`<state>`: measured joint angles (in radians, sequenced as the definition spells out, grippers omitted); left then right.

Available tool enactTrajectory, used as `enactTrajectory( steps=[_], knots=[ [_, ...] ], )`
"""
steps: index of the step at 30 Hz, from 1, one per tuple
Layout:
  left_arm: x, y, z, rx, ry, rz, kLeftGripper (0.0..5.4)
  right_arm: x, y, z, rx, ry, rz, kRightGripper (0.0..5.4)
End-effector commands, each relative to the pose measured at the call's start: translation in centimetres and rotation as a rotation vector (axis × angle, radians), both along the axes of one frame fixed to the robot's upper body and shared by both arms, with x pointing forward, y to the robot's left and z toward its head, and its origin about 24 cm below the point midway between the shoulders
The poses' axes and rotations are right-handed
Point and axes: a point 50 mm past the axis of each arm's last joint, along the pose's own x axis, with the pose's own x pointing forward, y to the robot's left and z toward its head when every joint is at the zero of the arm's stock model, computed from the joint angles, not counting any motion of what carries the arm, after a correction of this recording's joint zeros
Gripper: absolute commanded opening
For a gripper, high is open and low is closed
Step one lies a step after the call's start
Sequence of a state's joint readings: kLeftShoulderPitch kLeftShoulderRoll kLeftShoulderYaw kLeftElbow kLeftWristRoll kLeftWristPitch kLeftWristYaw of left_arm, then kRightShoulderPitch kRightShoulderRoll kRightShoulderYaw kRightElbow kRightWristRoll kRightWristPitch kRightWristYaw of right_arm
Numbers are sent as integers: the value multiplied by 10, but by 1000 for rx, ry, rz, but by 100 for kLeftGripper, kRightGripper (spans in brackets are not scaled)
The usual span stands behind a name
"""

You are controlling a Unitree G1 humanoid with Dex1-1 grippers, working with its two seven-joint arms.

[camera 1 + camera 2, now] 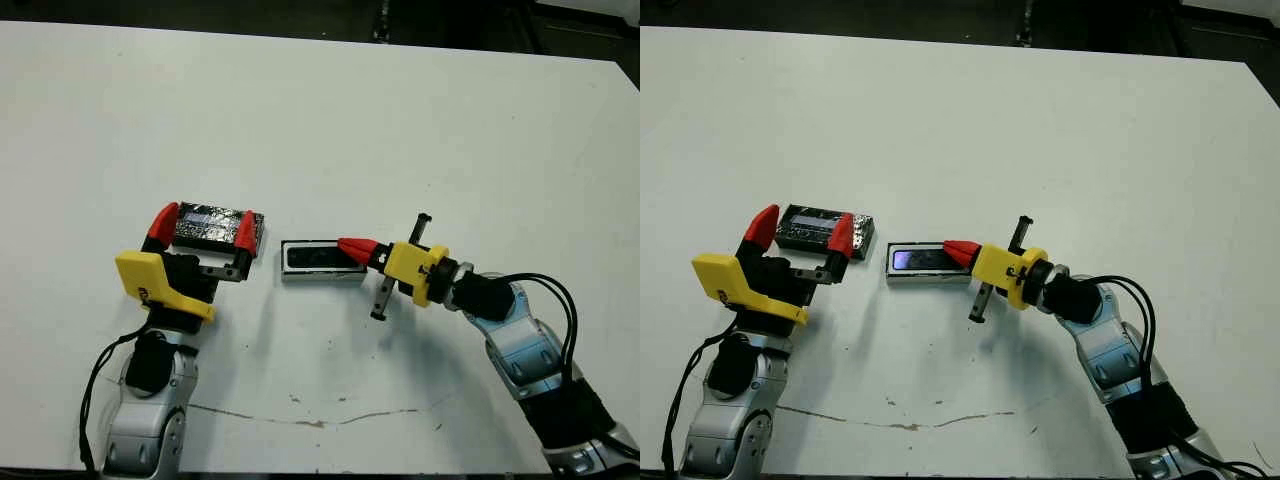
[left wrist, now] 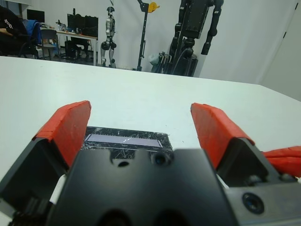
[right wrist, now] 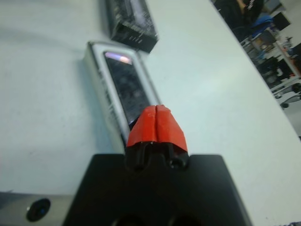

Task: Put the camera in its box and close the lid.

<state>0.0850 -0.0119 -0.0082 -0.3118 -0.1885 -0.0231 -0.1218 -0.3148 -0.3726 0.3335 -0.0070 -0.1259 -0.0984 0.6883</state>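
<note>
On the broad white table [image 1: 330, 130], the small shallow box [image 1: 322, 274] with thin pale walls served as the fixed mark, lying near the middle of the near half. Inside that box lay the flat black camera [image 1: 315, 259] with its glossy bluish screen facing up. Just to the left of the box, a little apart from it, rested the black glossy lid [image 1: 212, 225] with silvery speckles and a pale strip on top. The left gripper [image 1: 205, 226] hovered at the lid, its two red-tipped fingers spread wide, one at each end of the lid and not closed on it. From the right of the box came the right gripper [image 1: 352, 246], its red tips pressed together into a single point that rested over the right end of the box, at the camera's edge; whether the tip touched the camera could not be told. The table surface was plain and matt, with a thin brownish crack-like line [image 1: 300, 418] and a few small dark specks nearer than the box. Beyond the far edge of the table, in the left wrist view, stood a pale-walled room with dark robot figures on stands [image 2: 193, 33] and a desk with monitors [image 2: 77, 28].
</note>
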Motion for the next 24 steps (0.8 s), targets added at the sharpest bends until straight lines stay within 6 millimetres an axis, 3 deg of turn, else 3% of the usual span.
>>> enactTrajectory(
  steps=[1,6,11,18,24],
  knots=[
    [-2,0,-3,-2,20,2,540,-6,-13,-16,-71,71,-14,2],
    [-2,1,-3,12,14,7,540,-8,-20,-20,-86,82,-18,2],
    [-2,2,-3,0,22,3,540,-10,-27,-10,-5,55,-65,2],
    [4,10,6,48,-30,10,540,-14,-42,29,335,-12,-211,2],
    [22,33,38,208,-136,32,540,-25,-71,54,690,67,-353,2]
  ],
)
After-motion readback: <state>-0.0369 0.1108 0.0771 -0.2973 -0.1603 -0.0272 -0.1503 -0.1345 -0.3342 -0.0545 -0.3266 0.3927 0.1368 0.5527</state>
